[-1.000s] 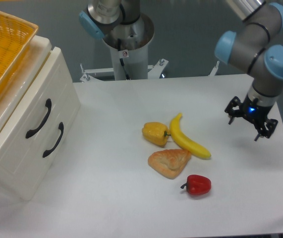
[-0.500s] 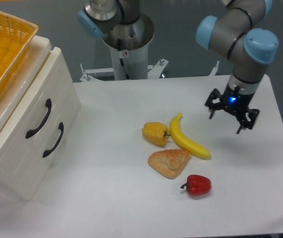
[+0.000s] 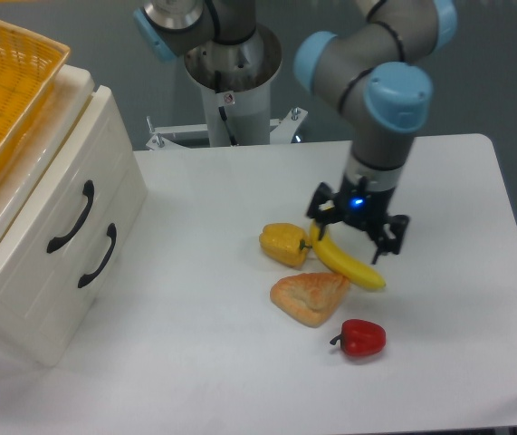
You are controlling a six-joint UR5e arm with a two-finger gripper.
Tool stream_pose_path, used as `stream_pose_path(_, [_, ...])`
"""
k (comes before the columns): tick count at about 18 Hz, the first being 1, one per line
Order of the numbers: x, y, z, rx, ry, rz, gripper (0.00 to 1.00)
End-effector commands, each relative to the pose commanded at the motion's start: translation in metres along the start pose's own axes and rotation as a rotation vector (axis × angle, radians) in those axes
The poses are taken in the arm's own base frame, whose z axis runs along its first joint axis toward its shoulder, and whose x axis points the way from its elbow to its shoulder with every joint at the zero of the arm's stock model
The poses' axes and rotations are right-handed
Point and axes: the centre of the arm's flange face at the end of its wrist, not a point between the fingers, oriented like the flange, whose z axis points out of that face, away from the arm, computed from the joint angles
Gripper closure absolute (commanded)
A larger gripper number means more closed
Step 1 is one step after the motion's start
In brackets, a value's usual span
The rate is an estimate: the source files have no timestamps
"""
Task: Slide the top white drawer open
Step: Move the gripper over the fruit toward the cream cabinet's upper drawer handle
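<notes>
The top white drawer (image 3: 54, 195) sat shut in the cream cabinet (image 3: 23, 308) at the table's left edge, its curved black handle (image 3: 70, 217) on the panelled front. We noted the lower drawer (image 3: 104, 272) just beside it, also shut, w/ its own black handle (image 3: 98, 256). A yellow wicker basket (image 3: 9, 86) rested on top of the cabinet, at the far-left corner of the view. The gripper (image 3: 358, 238) hung well apart from the drawer, over the mid-table, its fingers spread and holding nothing; a blue light showed on its body. It stood directly above the upper end of a banana (image 3: 353, 265); whether it touched the fruit we could not tell. Just left of the banana lay a yellow bell pepper (image 3: 282, 244), in front of it a pastry (image 3: 308, 296), and nearer the table's front edge a red bell pepper (image 3: 360, 337). The arm's base column (image 3: 234, 82) rose at the table's rear edge.
</notes>
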Motion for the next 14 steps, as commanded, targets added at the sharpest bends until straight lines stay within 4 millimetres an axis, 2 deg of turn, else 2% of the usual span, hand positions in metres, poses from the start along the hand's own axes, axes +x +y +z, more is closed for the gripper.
stream_pose_path(1, [0.005,-0.001,-0.008,0.007,0.008,-0.011,0.00])
stream_pose_path(4, [0.020,-0.009,-0.004,-0.005,0.042,-0.024,0.00])
stream_pose_path(7, [0.046,-0.019,0.006,-0.011,0.138,-0.016,0.00])
stream_pose_path(10, [0.071,-0.024,-0.003,0.004,0.218,-0.019,0.00])
stream_pose_path(14, [0.101,-0.037,-0.001,0.003,0.301,-0.057,0.00])
